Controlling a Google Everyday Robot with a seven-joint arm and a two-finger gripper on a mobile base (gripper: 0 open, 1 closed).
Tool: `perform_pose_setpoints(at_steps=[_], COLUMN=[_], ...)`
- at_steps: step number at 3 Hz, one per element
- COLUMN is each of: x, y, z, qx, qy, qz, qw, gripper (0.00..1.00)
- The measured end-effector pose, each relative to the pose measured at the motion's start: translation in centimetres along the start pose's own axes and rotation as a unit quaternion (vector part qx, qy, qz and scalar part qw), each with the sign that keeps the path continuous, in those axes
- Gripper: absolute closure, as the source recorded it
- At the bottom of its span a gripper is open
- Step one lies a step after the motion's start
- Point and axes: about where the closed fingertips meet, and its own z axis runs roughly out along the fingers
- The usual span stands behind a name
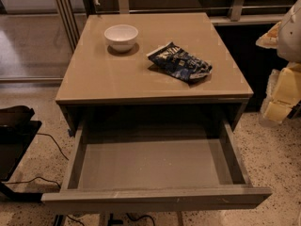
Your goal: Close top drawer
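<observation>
The top drawer [155, 199] is pulled far out of the cabinet toward me. Its flat grey front panel runs across the bottom of the view, and its plain grey inside [155, 166] holds nothing. My gripper [283, 94] shows as cream-yellow parts at the right edge, beside the cabinet's right side. It is above and to the right of the drawer's right corner and is not touching the drawer. The white arm [292, 29] is above it.
A glossy beige tabletop [113, 79] carries a white bowl [121, 36] at the back left and a dark blue snack bag [179, 62] right of centre. A black object [14, 131] and cables lie on the speckled floor at the left.
</observation>
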Motion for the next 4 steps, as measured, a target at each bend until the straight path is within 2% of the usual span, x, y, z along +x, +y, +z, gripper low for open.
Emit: perform_pose_setpoints(at_steps=[1, 2, 3, 4], x=[0.0, 0.5, 0.7, 0.4], y=[0.0, 1.9, 6.3, 11.0], z=[0.0, 1.1, 2.8, 5.4], qx=[0.000, -0.007, -0.008, -0.008], qy=[0.000, -0.013, -0.044, -0.093], qz=[0.000, 0.013, 0.017, 0.007], qw=[1.0000, 0.9998, 0.9989, 0.9956], gripper=[0.00, 0.19, 0.42, 0.65])
